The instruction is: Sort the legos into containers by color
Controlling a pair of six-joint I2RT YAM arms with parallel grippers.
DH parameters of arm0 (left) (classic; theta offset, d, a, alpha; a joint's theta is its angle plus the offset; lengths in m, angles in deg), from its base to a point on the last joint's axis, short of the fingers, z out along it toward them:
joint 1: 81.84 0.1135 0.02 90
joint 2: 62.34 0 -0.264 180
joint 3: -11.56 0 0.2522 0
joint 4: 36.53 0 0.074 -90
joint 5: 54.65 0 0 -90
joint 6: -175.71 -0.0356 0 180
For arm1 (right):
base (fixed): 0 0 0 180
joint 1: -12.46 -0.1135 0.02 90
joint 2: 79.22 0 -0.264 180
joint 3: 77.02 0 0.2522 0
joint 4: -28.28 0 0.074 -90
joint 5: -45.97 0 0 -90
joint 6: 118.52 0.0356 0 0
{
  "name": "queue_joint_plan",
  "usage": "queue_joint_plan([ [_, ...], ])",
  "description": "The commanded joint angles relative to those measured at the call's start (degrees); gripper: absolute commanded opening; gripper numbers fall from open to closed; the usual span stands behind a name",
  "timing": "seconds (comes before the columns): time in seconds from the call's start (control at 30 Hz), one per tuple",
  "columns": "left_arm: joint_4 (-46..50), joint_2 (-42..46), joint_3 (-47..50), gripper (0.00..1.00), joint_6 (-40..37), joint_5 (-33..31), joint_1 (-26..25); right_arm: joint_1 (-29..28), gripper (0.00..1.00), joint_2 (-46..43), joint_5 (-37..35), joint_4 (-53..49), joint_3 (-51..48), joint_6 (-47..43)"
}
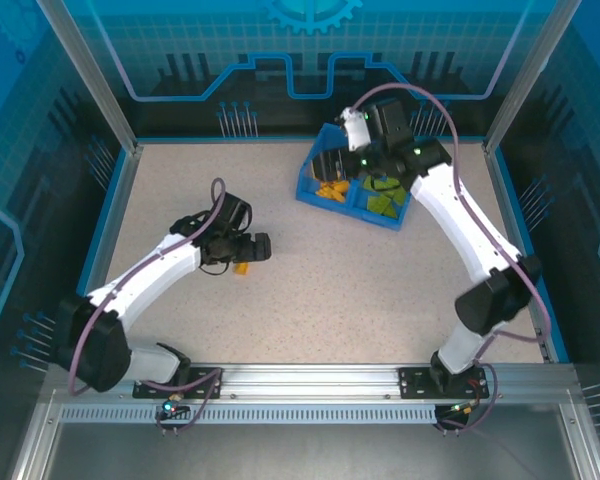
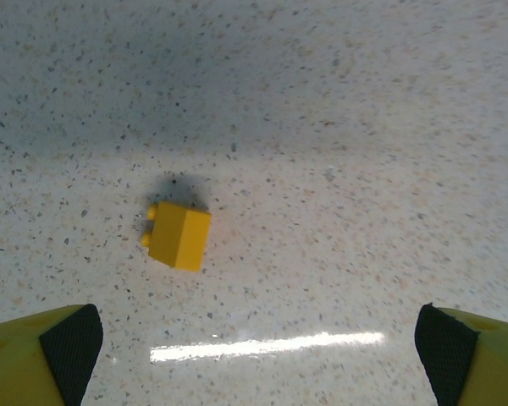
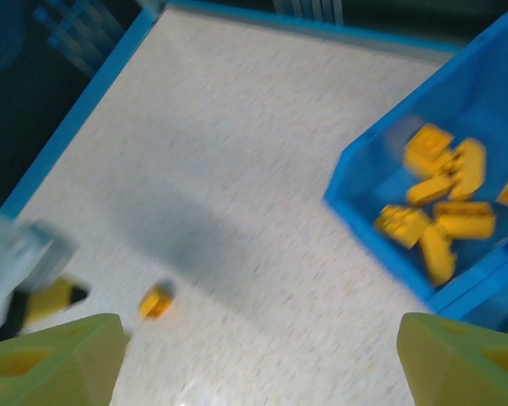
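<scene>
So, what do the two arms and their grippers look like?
The left arm and the right arm have white links with black joints, and a thin purple cable loops along each. The left gripper has yellow fingers with black textured pads. The right gripper has yellow-green fingers.

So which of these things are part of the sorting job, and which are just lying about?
Part of the job: loose orange brick on the table; blue tray; its orange bricks; its green bricks; left claw and right claw, both open.
Just there: speckled table; metal rail at its near edge; blue back wall.
</scene>
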State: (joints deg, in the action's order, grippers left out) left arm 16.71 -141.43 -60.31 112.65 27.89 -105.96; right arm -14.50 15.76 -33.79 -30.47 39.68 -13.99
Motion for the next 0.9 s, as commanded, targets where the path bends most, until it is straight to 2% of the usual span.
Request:
queue_joint_plan([
  [0.0, -2.8, -4.3, 1.8, 0.98, 2.4, -3.7, 1.2, -2.7, 0.86, -4.8, 3.0, 1.2, -9.1, 0.6],
  [0.17, -7.1, -11.1, 2.8, 0.9, 3.7, -4.8, 3.2, -6.1, 0.86, -9.3, 1.8, 0.6, -17.9, 2.5],
  [0.4, -11.1, -16.3, 4.5, 0.74, 3.9, -1.5, 4.0, -7.1, 0.86, -9.6, 0.1, -1.5, -19.3, 3.2],
  [0.77, -13.0, -17.5, 8.0, 0.41, 7.0, 2.2, 4.0, -7.0, 0.86, -10.3, 1.1, -2.1, -18.8, 5.2],
  [0.87, -14.7, -14.9, 8.1, 0.38, 7.0, 5.3, 4.0, -7.0, 0.86, -10.6, 3.9, -1.7, -19.3, 4.4],
])
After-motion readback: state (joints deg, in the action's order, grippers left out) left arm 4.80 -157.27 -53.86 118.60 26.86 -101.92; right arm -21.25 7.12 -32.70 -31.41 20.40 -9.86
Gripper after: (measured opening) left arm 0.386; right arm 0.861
